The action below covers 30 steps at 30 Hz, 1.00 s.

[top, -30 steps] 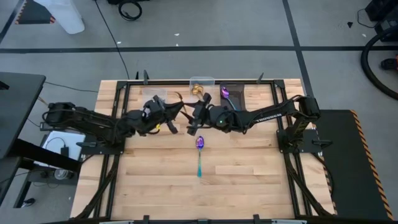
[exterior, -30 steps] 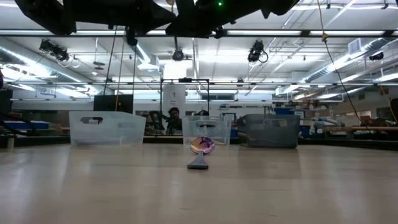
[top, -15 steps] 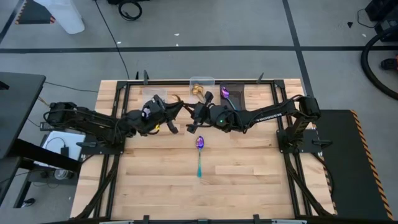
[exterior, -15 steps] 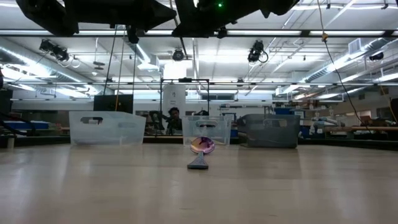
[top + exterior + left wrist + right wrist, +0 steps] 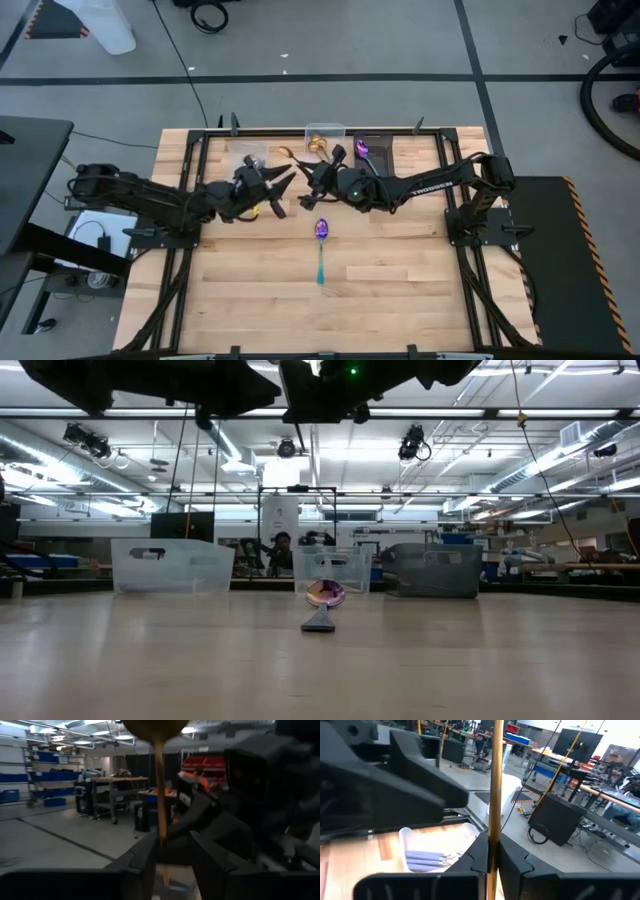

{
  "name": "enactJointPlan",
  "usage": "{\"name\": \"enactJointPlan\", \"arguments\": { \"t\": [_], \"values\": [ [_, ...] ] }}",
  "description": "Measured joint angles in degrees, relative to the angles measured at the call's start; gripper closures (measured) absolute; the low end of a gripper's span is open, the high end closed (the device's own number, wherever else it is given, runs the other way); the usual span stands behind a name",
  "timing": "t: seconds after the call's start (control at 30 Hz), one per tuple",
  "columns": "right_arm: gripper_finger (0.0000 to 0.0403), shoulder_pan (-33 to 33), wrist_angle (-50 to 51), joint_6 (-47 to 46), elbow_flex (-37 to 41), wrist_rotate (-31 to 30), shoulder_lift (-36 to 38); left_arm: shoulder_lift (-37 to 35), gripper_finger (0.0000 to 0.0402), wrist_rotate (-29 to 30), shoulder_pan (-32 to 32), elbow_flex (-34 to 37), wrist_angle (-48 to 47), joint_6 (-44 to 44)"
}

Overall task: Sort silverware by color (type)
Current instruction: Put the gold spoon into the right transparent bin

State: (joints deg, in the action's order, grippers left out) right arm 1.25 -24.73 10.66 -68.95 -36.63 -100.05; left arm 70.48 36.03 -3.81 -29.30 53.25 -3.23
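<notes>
A gold spoon (image 5: 290, 154) hangs in the air between my two grippers, above the far middle of the table. My right gripper (image 5: 492, 852) is shut on its handle. My left gripper (image 5: 172, 855) faces it from the table's left and is open, one finger on either side of the same handle (image 5: 160, 805) and the spoon's bowl (image 5: 150, 727) beyond them. A purple-blue spoon with a teal handle (image 5: 321, 243) lies flat on the wood near the table's middle, and in the low view it shows as (image 5: 323, 605). My right gripper pinches the gold spoon's slim handle (image 5: 494, 820) between its two fingers. The fingers come in level from the table's right and lie across the handle. The spoon is lifted clear of the table.
Three bins stand along the far edge: a clear one (image 5: 250, 152) holding silver spoons (image 5: 425, 856), a clear middle one (image 5: 325, 135) with gold spoons, and a dark one (image 5: 371, 148) with purple spoons. The near half of the wooden table (image 5: 400, 300) is bare apart from the purple-blue spoon.
My right gripper has shut on the gold spoon's handle. My left gripper, which held the spoon, has opened and let go. Both hands have stayed in place, and the purple-blue spoon has not moved.
</notes>
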Motion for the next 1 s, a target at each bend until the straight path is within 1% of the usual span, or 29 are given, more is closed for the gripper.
{"name": "enactJointPlan", "arguments": {
  "t": [0.07,0.2,0.33,0.5,0.6,0.77,0.83,1.0],
  "values": [
    [0.0371,-0.09,-0.1,0.0,0.0,0.01,0.0,-1.62,0.0273,2.47,-1.29,0.0,-3.07,-0.82],
    [0.037,-0.95,0.53,-1.5,0.0,0.03,0.0,-5.2,0.0268,5.25,-3.65,0.0,-9.24,-0.45],
    [0.0369,-2.84,3.54,-3.52,0.0,0.35,0.0,-8.43,0.0268,5.3,-4.83,0.0,-16.41,1.63],
    [0.0369,-5.93,8.71,-7.87,0.0,3.88,0.0,-12.34,0.0268,5.36,-5.45,0.02,-27.49,4.14],
    [0.0368,-7.75,10.66,-9.58,0.0,5.47,0.0,-14.48,0.0267,5.34,-5.45,0.02,-32.6,4.72],
    [0.0368,-10.64,14.08,-13.27,0.0,9.53,0.0,-18.03,0.0268,5.39,-5.31,0.02,-39.73,9.28],
    [0.0368,-11.85,16.18,-15.59,0.0,10.61,0.0,-19.5,0.0272,5.4,-5.31,0.02,-42.76,11.19],
    [0.0368,-14.53,21.0,-20.01,0.0,11.01,0.0,-21.91,0.0289,5.33,-4.04,0.02,-49.22,15.37]
  ]
}}
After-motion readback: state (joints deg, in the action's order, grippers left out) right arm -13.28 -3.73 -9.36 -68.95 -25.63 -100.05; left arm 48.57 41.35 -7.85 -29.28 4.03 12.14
